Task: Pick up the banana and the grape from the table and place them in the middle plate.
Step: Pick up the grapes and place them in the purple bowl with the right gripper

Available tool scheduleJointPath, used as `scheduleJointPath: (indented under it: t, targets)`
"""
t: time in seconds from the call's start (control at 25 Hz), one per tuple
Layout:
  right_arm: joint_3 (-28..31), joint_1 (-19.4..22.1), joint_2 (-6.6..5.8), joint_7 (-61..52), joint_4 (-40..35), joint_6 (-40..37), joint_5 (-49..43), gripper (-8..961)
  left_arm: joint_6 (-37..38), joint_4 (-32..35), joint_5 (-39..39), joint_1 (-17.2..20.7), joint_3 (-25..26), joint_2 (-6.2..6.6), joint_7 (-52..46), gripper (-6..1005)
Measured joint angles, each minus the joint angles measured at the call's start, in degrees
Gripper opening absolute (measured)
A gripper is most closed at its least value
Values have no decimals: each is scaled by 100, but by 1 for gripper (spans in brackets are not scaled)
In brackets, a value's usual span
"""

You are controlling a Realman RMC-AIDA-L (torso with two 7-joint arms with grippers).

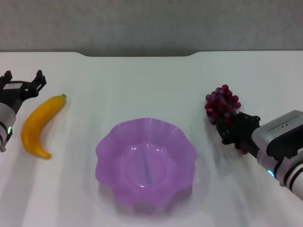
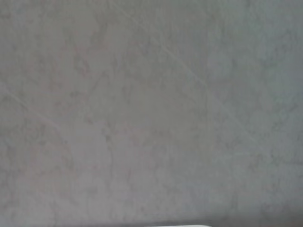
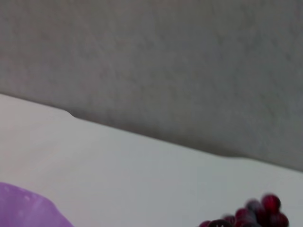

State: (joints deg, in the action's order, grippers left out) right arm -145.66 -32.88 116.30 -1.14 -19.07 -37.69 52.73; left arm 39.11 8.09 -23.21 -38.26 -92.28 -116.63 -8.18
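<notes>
The yellow-orange banana [image 1: 41,124] lies on the white table [image 1: 142,85] at the left. My left gripper [image 1: 23,79] is open just beyond and left of it, empty, with its fingertips [image 1: 40,75] near the stem end. The purple scalloped plate [image 1: 105,147] sits empty in the middle; its rim shows in the right wrist view [image 3: 23,208]. The dark red grape bunch [image 1: 221,101] lies at the right. My right gripper [image 1: 236,130] sits over its lower half, hiding it. The bunch's far end shows in the right wrist view [image 3: 258,213].
The table's dark notched far edge [image 1: 137,54] runs along the back, with a grey wall [image 2: 151,104] behind; the left wrist view shows only that wall. Bare tabletop lies between plate and fruits.
</notes>
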Motion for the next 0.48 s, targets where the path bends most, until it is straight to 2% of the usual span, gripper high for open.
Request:
scheduleJointPath:
  t: [0.48]
  targets:
    - [-3,97,-15,237,-75,-706,40,298,0,-9,-3,92,0,2,0,859]
